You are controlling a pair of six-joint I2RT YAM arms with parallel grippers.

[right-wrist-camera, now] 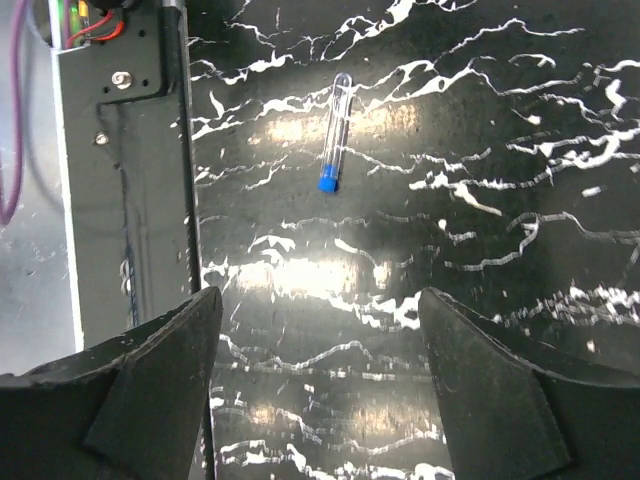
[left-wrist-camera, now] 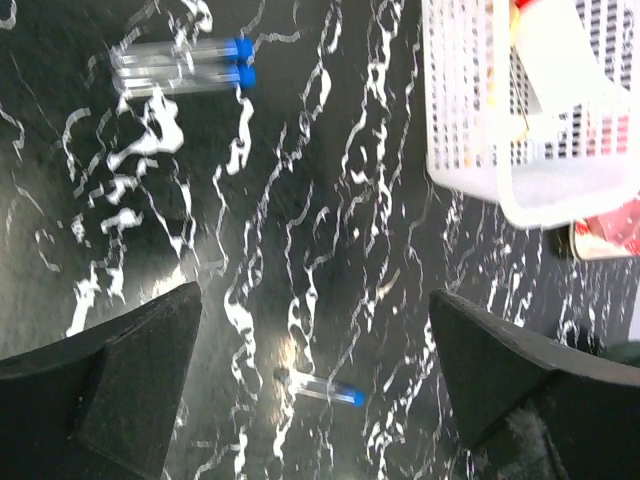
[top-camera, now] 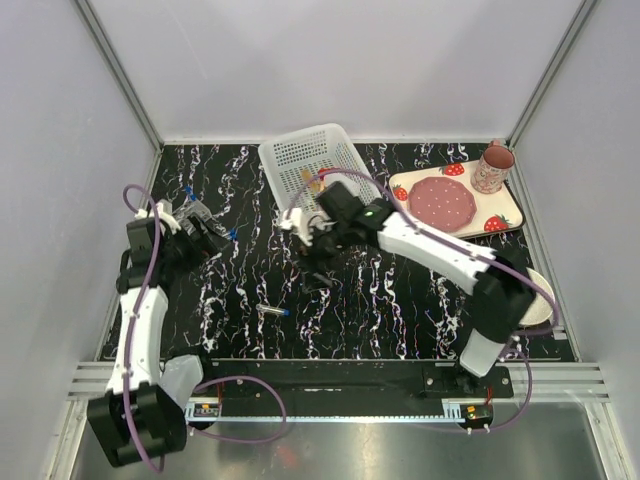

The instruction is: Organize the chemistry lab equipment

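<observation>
Black marble-look table w/ white veins (top-camera: 400, 300) carried everything. L gripper (left-wrist-camera: 315, 293) was wide open, black fingers (left-wrist-camera: 130, 380) spread w/ nothing btwn them, over bare tabletop. R gripper (right-wrist-camera: 320, 292) was open too, its fingers (right-wrist-camera: 510, 390) well apart & gripping nothing, above the table just in front of the basket.

One small clear tube w/ blue cap (top-camera: 272, 311) lay flat on the table, alone, roughly btwn the two arms & toward the near edge, touching neither gripper. In the R wrist view it sat ahead of the fingers, cap end toward them. Two more clear blue-capped tubes (left-wrist-camera: 180, 65) lay side by side, caps pointing the same way, well apart from the single one.

White plastic mesh basket (top-camera: 300, 150) stood at back-ctr of the table. Inside it a translucent squeeze bottle w/ red cap (left-wrist-camera: 555, 60) lay near one wall; the rest of the contents were too unclear to tell.

R of the basket sat a strawberry-print tray (top-camera: 510, 200) w/ a round pink plate (top-camera: 442, 200) on it & a pink mug (top-camera: 492, 167) at its back corner. A cream bowl (top-camera: 543, 300) showed partly behind the R arm.
</observation>
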